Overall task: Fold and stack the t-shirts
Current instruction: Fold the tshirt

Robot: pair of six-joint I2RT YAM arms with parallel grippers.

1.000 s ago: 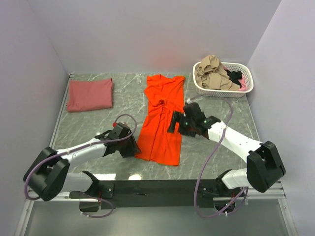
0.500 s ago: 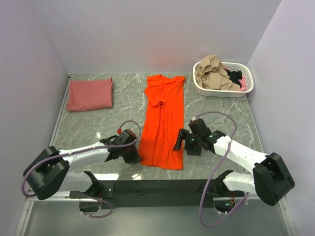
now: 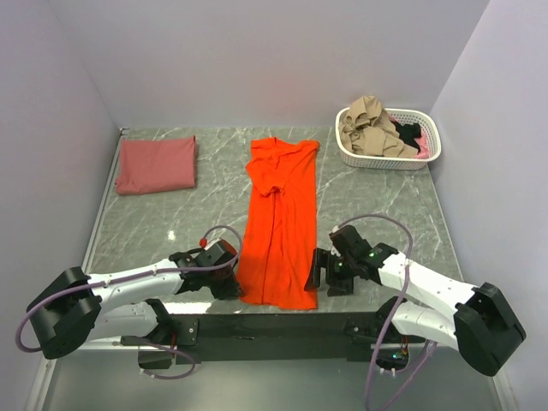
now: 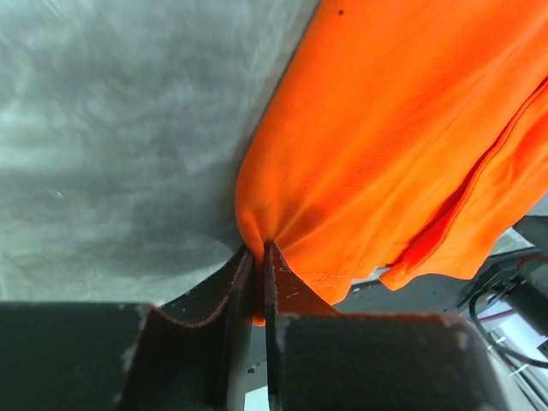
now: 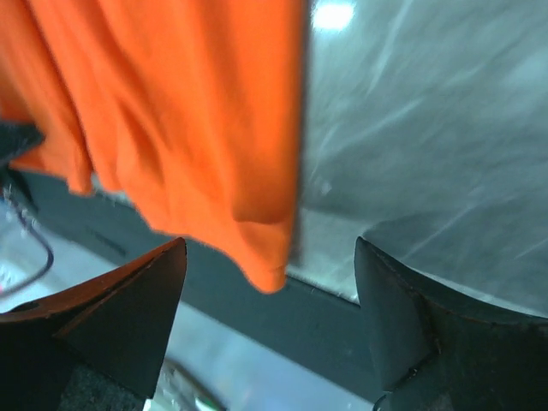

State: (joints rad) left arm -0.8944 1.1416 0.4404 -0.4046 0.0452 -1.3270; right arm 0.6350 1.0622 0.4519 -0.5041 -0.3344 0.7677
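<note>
The bright orange-red t-shirt (image 3: 278, 223) lies as a long narrow strip down the middle of the table, its hem at the near edge. My left gripper (image 3: 233, 281) is shut on the shirt's near left hem corner (image 4: 282, 248). My right gripper (image 3: 313, 276) is open beside the near right hem corner (image 5: 265, 265), which hangs loose between the fingers without touching them. The dusty brick-red t-shirt (image 3: 157, 164) lies folded as a rectangle at the far left.
A white slotted basket (image 3: 432, 147) with tan, black and pink clothes stands at the far right corner. The black mounting rail (image 3: 274, 327) runs along the near table edge by the hem. Walls close in on three sides.
Both grippers moved toward the near edge, the left one dragging the orange-red shirt nearer and straighter. The right gripper has come down around its corner and is now starting to close.
</note>
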